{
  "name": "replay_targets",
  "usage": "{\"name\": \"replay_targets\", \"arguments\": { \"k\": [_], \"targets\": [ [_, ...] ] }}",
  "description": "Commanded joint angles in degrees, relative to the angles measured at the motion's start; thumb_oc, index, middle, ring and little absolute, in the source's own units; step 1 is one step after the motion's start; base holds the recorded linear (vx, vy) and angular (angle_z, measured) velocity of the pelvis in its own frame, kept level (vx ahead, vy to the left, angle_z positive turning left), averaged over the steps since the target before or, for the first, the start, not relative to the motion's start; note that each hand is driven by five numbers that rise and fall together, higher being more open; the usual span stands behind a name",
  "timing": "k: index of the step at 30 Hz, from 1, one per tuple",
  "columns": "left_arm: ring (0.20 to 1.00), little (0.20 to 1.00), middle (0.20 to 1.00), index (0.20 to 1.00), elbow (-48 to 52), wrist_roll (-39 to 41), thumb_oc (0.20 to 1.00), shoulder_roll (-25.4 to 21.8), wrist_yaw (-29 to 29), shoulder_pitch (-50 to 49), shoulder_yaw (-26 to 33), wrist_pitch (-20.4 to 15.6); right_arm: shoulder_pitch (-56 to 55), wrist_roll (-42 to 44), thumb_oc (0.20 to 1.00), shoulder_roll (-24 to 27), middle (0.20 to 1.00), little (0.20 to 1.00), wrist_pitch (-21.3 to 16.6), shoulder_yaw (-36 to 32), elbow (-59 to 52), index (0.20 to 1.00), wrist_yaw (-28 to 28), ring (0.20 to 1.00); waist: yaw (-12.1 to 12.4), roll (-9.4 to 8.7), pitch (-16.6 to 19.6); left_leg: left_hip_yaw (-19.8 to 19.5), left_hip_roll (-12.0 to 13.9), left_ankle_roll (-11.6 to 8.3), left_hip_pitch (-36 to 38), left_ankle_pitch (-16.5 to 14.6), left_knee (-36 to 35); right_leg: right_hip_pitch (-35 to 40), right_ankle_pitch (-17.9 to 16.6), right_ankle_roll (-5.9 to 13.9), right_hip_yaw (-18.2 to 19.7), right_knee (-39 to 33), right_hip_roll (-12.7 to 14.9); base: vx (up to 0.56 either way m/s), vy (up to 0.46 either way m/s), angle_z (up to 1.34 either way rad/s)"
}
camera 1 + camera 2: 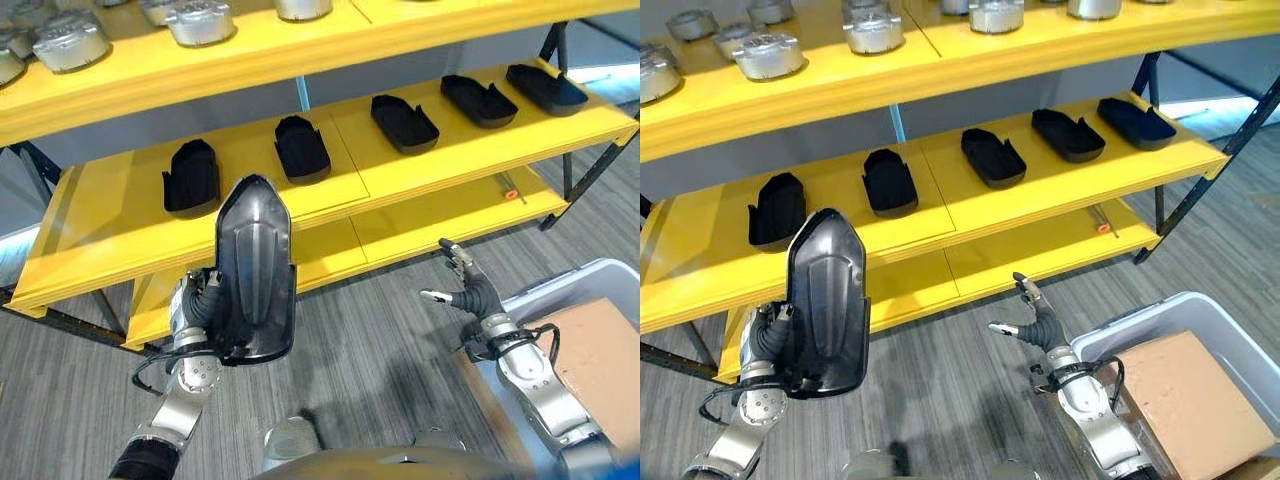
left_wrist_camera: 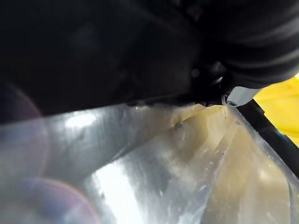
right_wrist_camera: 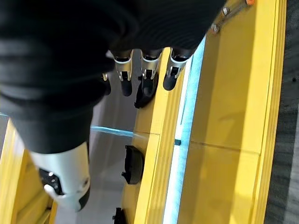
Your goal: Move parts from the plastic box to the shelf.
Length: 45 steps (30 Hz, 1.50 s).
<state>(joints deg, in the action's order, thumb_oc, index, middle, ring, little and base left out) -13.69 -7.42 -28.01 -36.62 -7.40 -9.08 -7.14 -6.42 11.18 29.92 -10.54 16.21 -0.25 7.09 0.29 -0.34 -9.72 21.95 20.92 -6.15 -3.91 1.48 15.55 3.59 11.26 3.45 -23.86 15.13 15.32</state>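
Yellow shelf beyond held part

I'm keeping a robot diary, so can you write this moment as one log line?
left hand: holding dark part upright | right hand: open, empty | middle shelf: five parts | plastic box: lower right

Your left robot hand grips big dark glossy part, held upright in front of yellow shelf. Right robot hand sits empty, fingers spread loose, above grey floor, just beside grey plastic box. Brown cardboard slab lies inside box. Middle shelf level carries five black parts in row, spaced apart. Top level holds silver round parts. Small orange-tipped item lies on lowest level.
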Motion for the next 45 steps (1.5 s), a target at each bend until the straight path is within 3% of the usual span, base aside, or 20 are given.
{"name": "replay_targets", "arguments": {
  "k": [1, 3, 7, 11, 15, 20, 23, 25, 26, 27, 29, 34, 37, 42, 45],
  "targets": [
    [0.2, 0.2, 0.2, 0.2, 4.85, -0.78, 0.2, -1.71, -2.56, 2.05, 4.27, -3.48, 1.29, 0.69, 1.0, 1.52, 1.0, 1.0, -4.74, 0.03, -3.37, 1.0, -2.78, 1.0, -0.5, 1.2, 1.44, 0.97, 1.08, -1.98, 4.93, 3.36, -3.48, -2.68, -2.72, 2.64, 0.12, -1.3, -0.89, 0.0, 0.491, 0.24],
    [0.2, 0.2, 0.2, 0.2, 4.26, -1.63, 0.2, -1.93, -3.03, 3.69, 3.19, -3.42, 1.81, 0.73, 1.0, 1.58, 1.0, 1.0, -4.3, 0.64, -3.47, 1.0, -2.26, 1.0, -0.68, 2.07, 1.51, 1.14, -1.25, -1.29, 5.34, 2.01, -3.28, -2.33, -1.92, 2.84, 0.07, 0.24, -0.58, 0.04, 0.518, 0.12],
    [0.2, 0.2, 0.2, 0.2, 4.41, -3.57, 0.2, -2.69, -3.11, 5.7, 1.97, -2.58, 3.65, 1.65, 1.0, 0.14, 1.0, 1.0, -2.38, 2.07, -3.47, 1.0, -1.87, 1.0, 0.58, 2.01, 1.83, -1.43, -8.1, 1.45, 6.51, -2.74, -5.11, -0.76, -3.61, 4.51, 0.95, -0.62, -0.09, 0.04, 0.45, 0.62],
    [0.2, 0.2, 0.2, 0.2, 5.64, -4.56, 0.2, -3.57, -2.66, 5.42, 3.07, -3.3, 3.99, -0.06, 1.0, -1.16, 1.0, 1.0, -0.28, 2.77, -6.18, 1.0, -2.5, 1.0, 2.19, 2.31, 2.24, -3.19, -11.7, 3.61, 7.14, -2.85, -8.15, -0.64, -4.52, 6.53, 1.49, -0.46, 1.03, 0.0, 0.398, 0.31],
    [0.2, 0.2, 0.2, 0.2, 5.34, -4.16, 0.2, -4.07, -1.49, 5.62, 3.88, -4.06, 4.57, -0.6, 1.0, -1.19, 1.0, 1.0, 0.82, 2.45, -8.15, 1.0, -2.31, 1.0, 3.56, 2.08, 2.0, -3.57, -14.34, 5.13, 6.9, -3.52, -9.04, -1.04, -4.91, 7.11, 0.92, 1.22, 2.45, -0.04, 0.289, 0.38],
    [0.2, 0.2, 0.2, 0.2, 4.3, -4.88, 0.2, -3.4, 0.26, 7.1, 4.12, -4.63, 5.74, -1.25, 1.0, -2.21, 1.0, 1.0, 1.64, 1.51, -7.91, 1.0, -0.13, 1.0, 4.76, 1.29, 1.65, -2.07, -18.93, 7.52, 7.73, -5.03, -11.72, -3.61, -10.31, 8.62, 0.11, 2.8, 4.74, -0.04, 0.261, 0.21],
    [0.2, 0.2, 0.2, 0.2, 3.53, -4.78, 0.2, -3.09, -0.9, 7.34, 4.25, -3.04, 4.55, -0.44, 1.0, -1.81, 1.0, 1.0, 0.19, 0.77, -7.59, 1.0, -2.49, 1.0, 3.97, 0.66, 1.43, -1.35, -19.26, 6.84, 7.9, -5.17, -12.09, -2.81, -9.46, 8.45, 0.5, -0.95, 0.55, 0.05, 0.06, 0.07],
    [0.2, 0.2, 0.2, 0.2, 4.19, -4.7, 0.2, -2.91, -1.08, 6.51, 4.57, -2.7, 3.83, -0.42, 1.0, -1.56, 1.0, 1.0, -0.76, 0.52, -7.51, 1.0, -3.4, 1.0, 4.0, 0.05, 1.27, -0.66, -19.06, 5.52, 8.1, -4.69, -12.64, -0.58, -9.63, 7.99, -0.41, -7.89, -2.86, 0.1, -0.031, -0.1],
    [0.2, 0.2, 0.2, 0.2, 4.07, -4.98, 0.2, -1.9, -2.12, 5.32, 4.53, -3.09, 3.16, -0.87, 1.0, -0.98, 1.0, 1.0, -3.18, 0.49, -6.3, 1.0, -4.8, 1.0, 4.0, -0.99, 0.55, 0.6, -18.75, 3.36, 6.02, -3.49, -11.61, 2.49, -12.77, 6.77, -0.17, -16.76, -6.39, 0.14, -0.069, -0.53],
    [0.2, 0.2, 0.2, 0.2, 4.0, -5.08, 0.2, -1.31, -3.01, 5.25, 4.0, -2.83, 3.17, -0.66, 1.0, -0.65, 1.0, 1.0, -4.13, 0.65, -5.59, 1.0, -4.97, 1.0, 3.79, -1.36, 0.23, 0.51, -18.46, 2.99, 4.17, -3.25, -10.19, 3.34, -13.4, 6.12, 0.8, -18.59, -7.2, 0.14, -0.069, -0.75],
    [0.2, 0.2, 0.2, 0.2, 3.9, -4.83, 0.2, -1.02, -3.67, 5.59, 3.17, -2.47, 3.21, -0.64, 1.0, -0.33, 1.0, 1.0, -5.15, 0.78, -4.83, 1.0, -4.47, 1.0, 3.05, -1.38, -0.01, -0.38, -18.42, 3.34, 2.71, -3.25, -9.15, 3.45, -12.51, 5.4, 2.63, -17.84, -7.66, 0.06, -0.023, -0.28],
    [0.2, 0.2, 0.2, 0.2, 4.35, -4.41, 0.2, -0.7, -2.61, 5.02, 3.03, -2.58, 3.38, -0.09, 1.0, -0.09, 1.0, 1.0, -5.57, -0.09, -3.62, 1.0, -3.67, 1.0, 2.72, -0.83, 1.11, -0.77, -18.96, 3.62, 4.75, -3.04, -11.49, 3.48, -12.45, 5.56, 1.91, -17.68, -7.43, 0.13, -0.026, 0.07],
    [0.2, 0.2, 0.2, 0.2, 4.99, -4.47, 0.2, -0.97, -1.57, 4.64, 2.56, -0.94, 2.73, -0.73, 1.0, -0.5, 1.0, 1.0, -6.16, -1.22, -3.38, 1.0, -3.65, 1.0, 2.07, -0.59, 2.46, -0.65, -19.31, 3.5, 7.27, -4.51, -12.32, 3.61, -12.01, 5.84, 2.04, -17.36, -7.15, 0.24, -0.09, 0.16],
    [0.2, 0.2, 0.2, 0.2, 5.18, -4.84, 0.2, -1.64, -1.6, 4.87, 1.87, -0.2, 2.37, -1.07, 1.0, -0.29, 1.0, 1.0, -5.49, -1.72, -3.65, 1.0, -2.47, 1.0, 1.57, -1.17, 2.44, -0.24, -18.18, 3.19, 5.95, -7.24, -6.05, 3.76, -11.3, 5.24, 2.66, -16.47, -6.49, 0.14, -0.125, 0.05],
    [0.2, 0.2, 0.2, 0.2, 5.08, -4.89, 0.2, -2.36, -2.17, 6.08, 1.81, 0.19, 3.58, -0.48, 1.0, 0.38, 1.0, 1.0, -5.57, -1.44, -2.62, 1.0, -1.25, 1.0, 1.37, -2.17, 1.36, 2.25, -15.35, 3.24, 2.19, -10.46, 4.37, 3.91, -10.88, 4.19, 2.13, -15.78, -5.39, 0.04, -0.129, 0.02]
  ]
}}
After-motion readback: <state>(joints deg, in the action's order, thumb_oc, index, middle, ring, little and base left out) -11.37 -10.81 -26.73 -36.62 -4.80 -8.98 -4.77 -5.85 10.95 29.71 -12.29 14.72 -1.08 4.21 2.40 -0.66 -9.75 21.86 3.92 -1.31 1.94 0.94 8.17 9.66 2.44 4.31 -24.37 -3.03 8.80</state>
